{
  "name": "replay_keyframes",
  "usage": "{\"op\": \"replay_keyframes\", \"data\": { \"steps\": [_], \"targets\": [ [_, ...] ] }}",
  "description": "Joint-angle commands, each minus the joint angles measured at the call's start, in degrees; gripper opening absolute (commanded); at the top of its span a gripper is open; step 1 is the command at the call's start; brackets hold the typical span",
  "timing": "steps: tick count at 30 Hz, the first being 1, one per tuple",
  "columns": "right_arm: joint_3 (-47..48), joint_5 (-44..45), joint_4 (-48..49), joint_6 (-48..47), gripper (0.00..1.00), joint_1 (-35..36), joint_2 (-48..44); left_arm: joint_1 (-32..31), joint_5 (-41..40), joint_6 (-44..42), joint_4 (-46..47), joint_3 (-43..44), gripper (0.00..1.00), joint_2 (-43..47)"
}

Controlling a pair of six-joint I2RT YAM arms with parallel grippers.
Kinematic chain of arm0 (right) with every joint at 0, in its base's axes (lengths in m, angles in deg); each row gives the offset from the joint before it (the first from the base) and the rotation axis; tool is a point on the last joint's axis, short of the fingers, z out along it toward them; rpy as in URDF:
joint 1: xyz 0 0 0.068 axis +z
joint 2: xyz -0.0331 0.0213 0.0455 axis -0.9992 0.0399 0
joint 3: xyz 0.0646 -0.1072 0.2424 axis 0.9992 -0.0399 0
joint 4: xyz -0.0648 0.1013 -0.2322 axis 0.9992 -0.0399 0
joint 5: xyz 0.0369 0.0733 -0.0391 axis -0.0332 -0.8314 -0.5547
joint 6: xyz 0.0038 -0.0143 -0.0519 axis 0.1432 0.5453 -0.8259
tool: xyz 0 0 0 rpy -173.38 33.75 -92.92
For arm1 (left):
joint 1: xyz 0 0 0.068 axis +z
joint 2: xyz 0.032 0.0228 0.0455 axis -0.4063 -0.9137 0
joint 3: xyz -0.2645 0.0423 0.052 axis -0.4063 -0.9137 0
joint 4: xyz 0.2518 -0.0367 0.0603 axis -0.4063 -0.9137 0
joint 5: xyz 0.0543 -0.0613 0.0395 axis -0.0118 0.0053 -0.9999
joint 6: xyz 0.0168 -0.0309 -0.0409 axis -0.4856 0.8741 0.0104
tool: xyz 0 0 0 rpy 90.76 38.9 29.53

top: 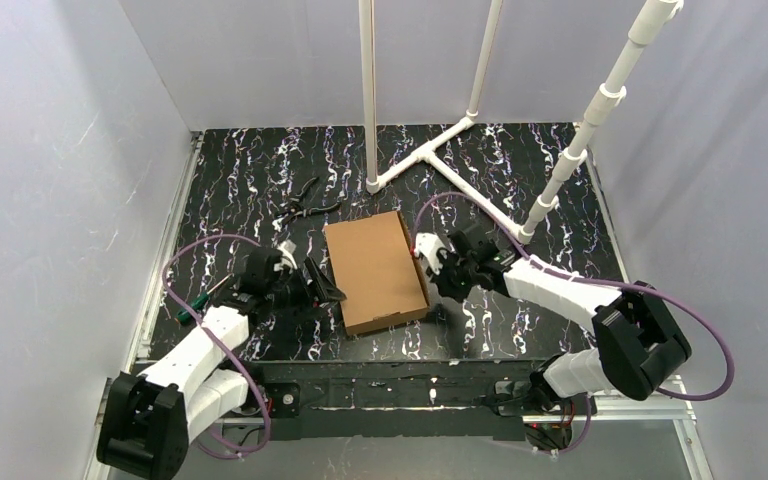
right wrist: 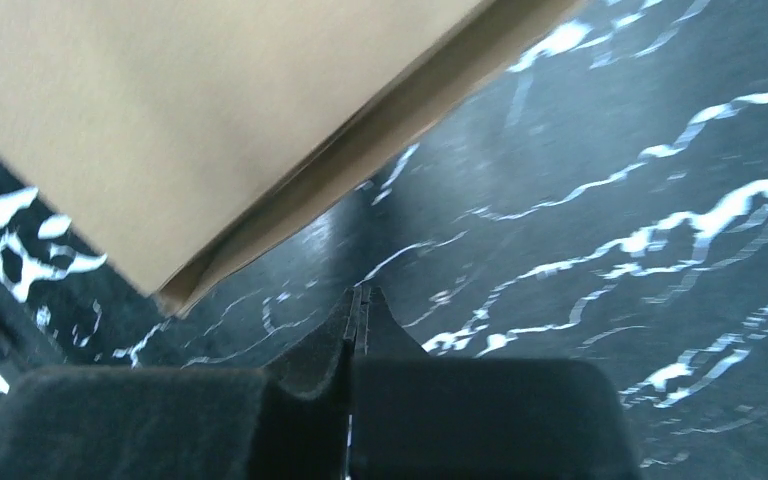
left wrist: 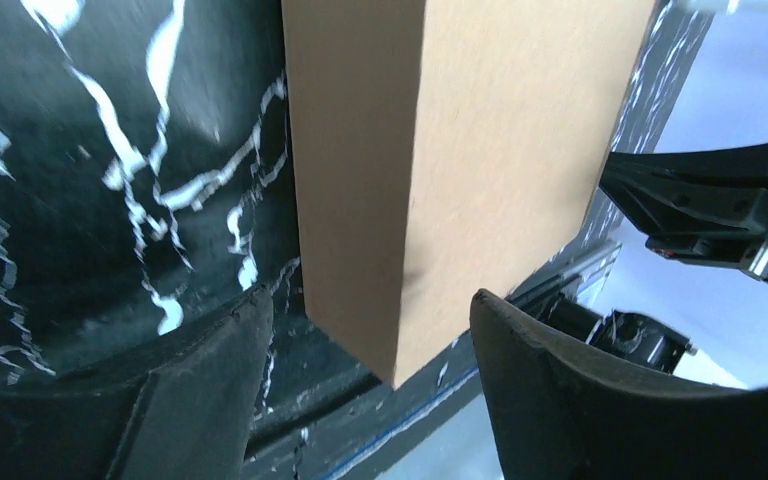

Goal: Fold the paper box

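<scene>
The top camera is looking down from above the near edge over the whole black, white-veined marble surface (top: 240, 180). The wrist cameras are peering closely past the left hand (left wrist: 370, 305) and right hand (right wrist: 357, 300), all three sharing the flat brown cardboard box (top: 375, 272).

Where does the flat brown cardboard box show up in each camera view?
Top external: the brown cardboard box lies at the centre of the frame.
Left wrist: the box fills the upper centre, one corner pointing down.
Right wrist: the box takes the upper left, its edge running diagonally.
Shared landmark: the black, white-veined tabletop beneath it.
</scene>
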Motion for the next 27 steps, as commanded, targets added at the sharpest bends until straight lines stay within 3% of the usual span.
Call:
{"op": "replay_keyframes", "data": {
  "steps": [1,6,13,17,22,27],
  "targets": [
    [-2.5,-4.66,-2.17,-4.29,0.01,2.84,-1.97,-5.9,-1.52,5.65,-0.95,-2.26,0.69,2.62],
    [-2.89,-4.43,0.48,-2.97,0.01,7.15,-0.54,-10.73,-3.9,8.9,3.54,-2.53,0.64,1.4],
    [4.76,-4.95,0.26,-0.44,0.01,10.01,7.37,-17.67,-6.14,10.7,11.03,2.02,0.57,-10.57],
    [3.4,-2.25,-1.52,-2.62,0.01,9.06,4.59,-18.37,-7.79,9.64,9.49,2.97,0.57,-10.03],
    [0.18,-1.49,-4.39,-8.31,0.01,2.67,-2.72,-17.59,-15.61,5.1,-3.22,3.52,0.69,-1.22],
    [2.11,6.55,2.74,-7.08,0.01,0.93,0.52,-10.52,-11.73,0.72,-1.43,5.44,0.8,-1.74]
  ]
}}
